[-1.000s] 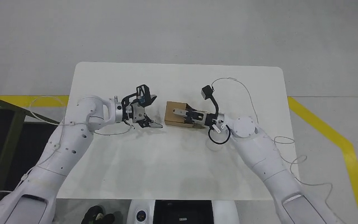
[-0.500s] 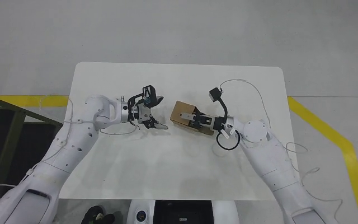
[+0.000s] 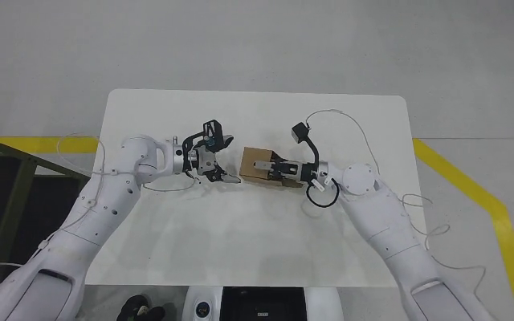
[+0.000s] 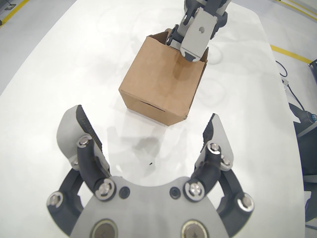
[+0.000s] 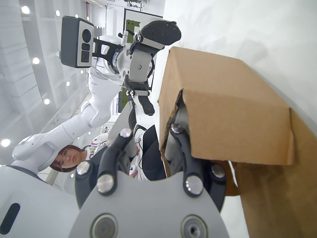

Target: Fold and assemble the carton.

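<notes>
A brown carton point(image 3: 250, 156) lies on its side at the middle of the white table, its open end toward my right arm. My right gripper point(image 3: 259, 166) is closing on the carton's upper wall, with one finger on top of it and the other inside the opening. In the right wrist view the carton point(image 5: 223, 105) stands beside that gripper point(image 5: 154, 115). My left gripper point(image 4: 146, 115) is open, a short way off the carton's closed end point(image 4: 161, 87), touching nothing. It is also in the top view point(image 3: 230, 162).
The white table point(image 3: 257, 241) has bare room in front of the carton and behind it. A thin cable point(image 3: 353, 132) loops over the table beside the right arm.
The right gripper swung the carton askew and to the right, then brought it back square and leftward. The left gripper stayed open and edged toward the carton.
</notes>
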